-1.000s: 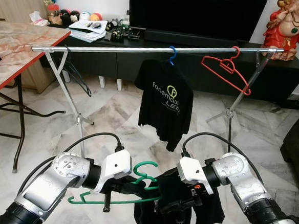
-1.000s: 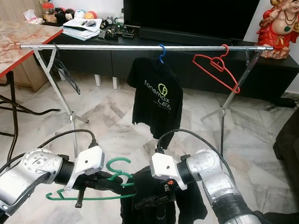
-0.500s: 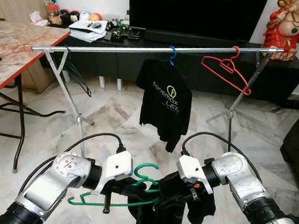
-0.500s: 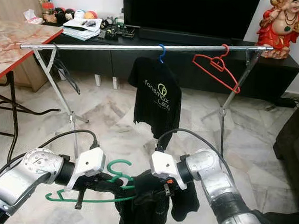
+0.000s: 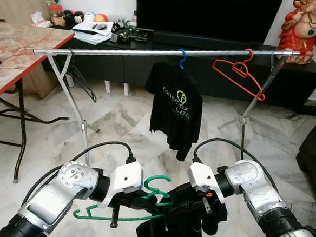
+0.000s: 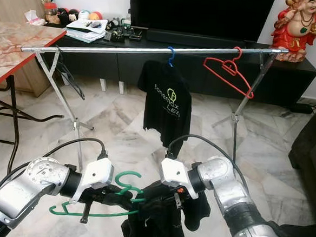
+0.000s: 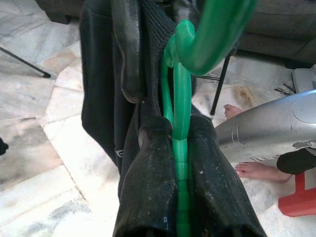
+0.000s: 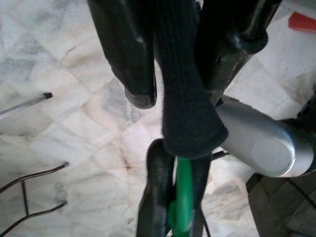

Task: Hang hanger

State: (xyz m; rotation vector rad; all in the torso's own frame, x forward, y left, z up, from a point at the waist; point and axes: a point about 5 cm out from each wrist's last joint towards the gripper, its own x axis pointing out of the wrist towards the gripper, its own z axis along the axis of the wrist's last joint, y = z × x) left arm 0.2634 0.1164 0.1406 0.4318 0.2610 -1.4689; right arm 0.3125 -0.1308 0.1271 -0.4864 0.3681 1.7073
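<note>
A green hanger (image 5: 156, 183) sits low in front of me with a black garment (image 5: 177, 224) bunched on its right side. My left gripper (image 5: 141, 202) is shut on the hanger's neck (image 7: 180, 148), just below the hook. My right gripper (image 5: 189, 203) is shut on a fold of the black garment (image 8: 185, 98), right beside the hook. Further ahead stands a silver rail (image 5: 162, 51). On it hang a black T-shirt (image 5: 175, 111) on a blue hanger (image 5: 182, 58) and a bare red hanger (image 5: 240, 72).
A marble-topped table (image 5: 17, 43) stands at the left. Behind the rail is a black TV console (image 5: 204, 73) with a red statue (image 5: 305, 28). A dark hanger (image 5: 82, 80) hangs at the rail's left end. A dark sofa (image 5: 315, 156) is at the right. A person's bare feet (image 7: 252, 170) are nearby.
The left arm with the green hanger has shifted slightly right. The black garment still hangs bunched under the hanger. The T-shirt on the rail swings a little.
</note>
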